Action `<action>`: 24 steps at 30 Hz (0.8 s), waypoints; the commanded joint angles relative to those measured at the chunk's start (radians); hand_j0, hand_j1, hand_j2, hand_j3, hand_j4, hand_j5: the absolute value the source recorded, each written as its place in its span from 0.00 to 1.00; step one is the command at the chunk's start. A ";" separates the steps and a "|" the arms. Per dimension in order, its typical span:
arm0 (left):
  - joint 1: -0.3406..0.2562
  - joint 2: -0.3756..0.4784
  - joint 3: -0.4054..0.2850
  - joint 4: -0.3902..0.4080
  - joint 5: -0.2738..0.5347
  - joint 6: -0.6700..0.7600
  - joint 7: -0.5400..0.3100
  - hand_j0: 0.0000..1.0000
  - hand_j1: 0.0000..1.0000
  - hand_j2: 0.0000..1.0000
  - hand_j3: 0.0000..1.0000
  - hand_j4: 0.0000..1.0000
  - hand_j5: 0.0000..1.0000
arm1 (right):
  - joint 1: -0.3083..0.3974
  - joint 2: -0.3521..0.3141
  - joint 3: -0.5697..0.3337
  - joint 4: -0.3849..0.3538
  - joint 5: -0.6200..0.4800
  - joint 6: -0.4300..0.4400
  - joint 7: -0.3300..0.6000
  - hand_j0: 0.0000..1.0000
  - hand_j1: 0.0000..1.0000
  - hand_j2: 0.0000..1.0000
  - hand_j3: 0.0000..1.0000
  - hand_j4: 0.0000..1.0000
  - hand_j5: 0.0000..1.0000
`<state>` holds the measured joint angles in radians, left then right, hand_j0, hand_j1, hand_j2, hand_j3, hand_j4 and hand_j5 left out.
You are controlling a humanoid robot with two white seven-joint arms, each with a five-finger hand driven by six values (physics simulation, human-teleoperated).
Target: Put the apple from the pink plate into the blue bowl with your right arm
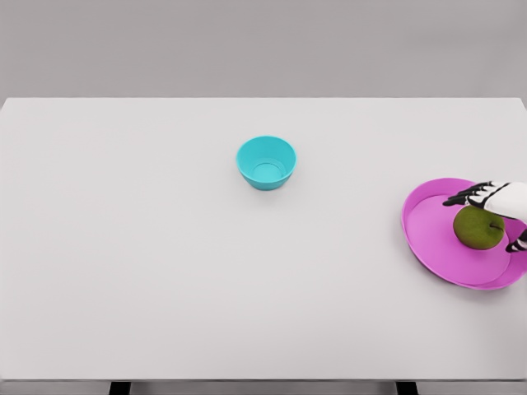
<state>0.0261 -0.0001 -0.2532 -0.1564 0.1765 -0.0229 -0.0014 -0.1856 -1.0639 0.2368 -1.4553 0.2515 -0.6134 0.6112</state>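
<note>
Green and round, the apple (478,228) is seen sitting on the pink plate (428,239) at the right side of the white table (165,271). The right hand (494,210) is spread around the apple, fingers on two sides, but a firm hold cannot be told yet. The fingers should be closed gently before lifting. No long side is seen on the apple; its stem points to the right. The blue bowl (266,163) is well apart, to the left.
</note>
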 commanded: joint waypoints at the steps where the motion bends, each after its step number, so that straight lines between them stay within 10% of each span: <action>1: 0.000 0.000 0.000 0.000 0.000 0.000 0.000 1.00 1.00 1.00 1.00 1.00 1.00 | 0.000 0.001 0.006 0.009 -0.005 0.003 0.000 1.00 1.00 1.00 1.00 1.00 1.00; 24: 0.000 0.000 0.000 0.000 0.000 0.000 0.000 1.00 1.00 1.00 1.00 1.00 1.00 | -0.034 0.018 0.041 0.033 0.028 0.003 0.000 1.00 1.00 1.00 1.00 1.00 1.00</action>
<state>0.0261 -0.0001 -0.2532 -0.1564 0.1765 -0.0229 -0.0014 -0.2194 -1.0453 0.2701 -1.4218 0.2831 -0.6133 0.6112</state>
